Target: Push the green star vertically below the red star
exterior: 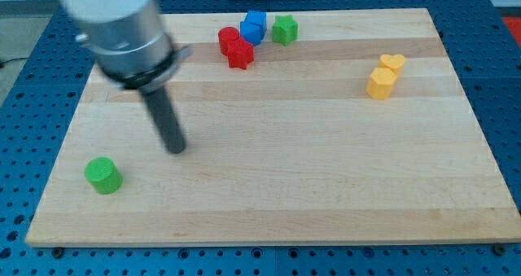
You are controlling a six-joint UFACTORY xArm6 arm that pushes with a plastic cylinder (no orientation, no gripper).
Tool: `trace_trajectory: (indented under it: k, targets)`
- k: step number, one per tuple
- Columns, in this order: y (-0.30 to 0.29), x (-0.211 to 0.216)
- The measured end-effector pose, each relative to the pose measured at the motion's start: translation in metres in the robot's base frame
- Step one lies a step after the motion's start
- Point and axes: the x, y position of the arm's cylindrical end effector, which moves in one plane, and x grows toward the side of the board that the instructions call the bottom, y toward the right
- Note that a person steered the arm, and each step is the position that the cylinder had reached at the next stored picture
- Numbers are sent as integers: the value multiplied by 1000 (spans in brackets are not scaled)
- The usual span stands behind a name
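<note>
The green star point(284, 29) lies near the view's top, just right of a blue block point(253, 26). The red star point(240, 54) lies below and left of the blue block, touching a red round block point(229, 39) at its upper left. My tip point(176, 149) rests on the board at the view's left of centre, far below and left of both stars and touching no block. The arm's grey body hangs over the board's top left corner.
A green cylinder point(102, 175) stands at the view's bottom left, below and left of my tip. Two yellow blocks point(380, 83) point(392, 63) sit together at the right. The wooden board point(326, 178) has blue perforated table around it.
</note>
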Motion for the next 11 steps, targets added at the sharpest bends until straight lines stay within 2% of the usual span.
trace_trajectory:
  k: [2, 3, 4, 6, 7, 9, 11]
  targets:
    - [139, -118]
    - [174, -173]
    - [193, -217]
    - [152, -273]
    - [121, -279]
    - [148, -221]
    - [134, -147]
